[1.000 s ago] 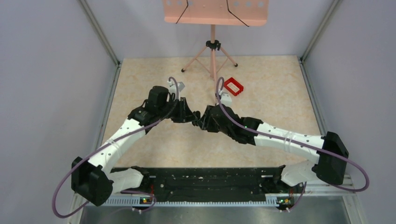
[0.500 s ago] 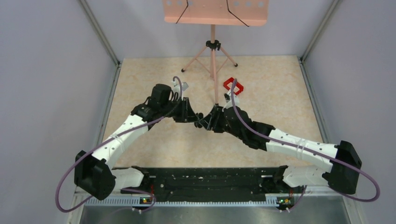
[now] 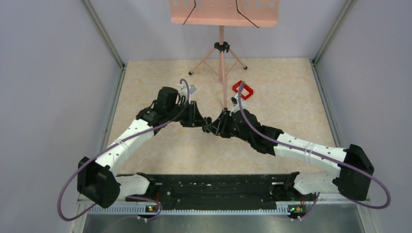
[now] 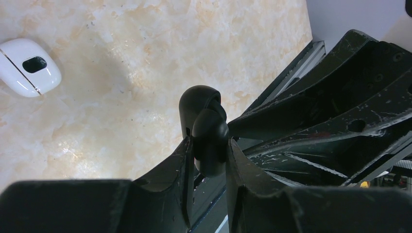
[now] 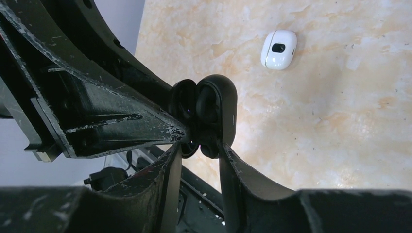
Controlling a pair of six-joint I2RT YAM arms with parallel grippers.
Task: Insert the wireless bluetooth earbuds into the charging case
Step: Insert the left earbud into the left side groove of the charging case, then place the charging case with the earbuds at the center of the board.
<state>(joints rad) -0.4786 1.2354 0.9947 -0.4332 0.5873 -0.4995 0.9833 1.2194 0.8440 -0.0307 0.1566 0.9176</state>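
1. Since a second ago, I note that the right arm (image 3: 301, 148) has drawn its wrist slightly to the right. Its purple cable (image 3: 252, 124) now crosses the red frame (image 3: 245, 91), which earlier lay in full view. The left arm (image 3: 128, 138) has shifted only a little.
2. The table (image 3: 291, 97) is a marbled beige surface between grey walls. A pink music stand (image 3: 223, 12) rises at its far edge.
3. Both arms reach inward, and their wrists meet nose to nose at mid-table.
4. The left gripper (image 4: 209, 143) is clamped tight on the charging case (image 5: 218, 104). In the left wrist view its two fingers press the black body from either side.
5. The right gripper (image 5: 199, 145) stands partly open, and its fingertips straddle the lower end of the same case. I cannot tell whether they pinch it or merely flank it.
6. The red frame lies on the table beyond the right wrist, just beside the foot of the stand.
7. A white rounded-square case (image 4: 29, 68) with a dark oval window lies flat on the table, apart from both grippers.
8. The charging case is held off the table between the two grippers. It looks hinged open, with two black halves side by side in the right wrist view.
9. Whether an earbud sits inside the case I cannot tell, as it is black on black.
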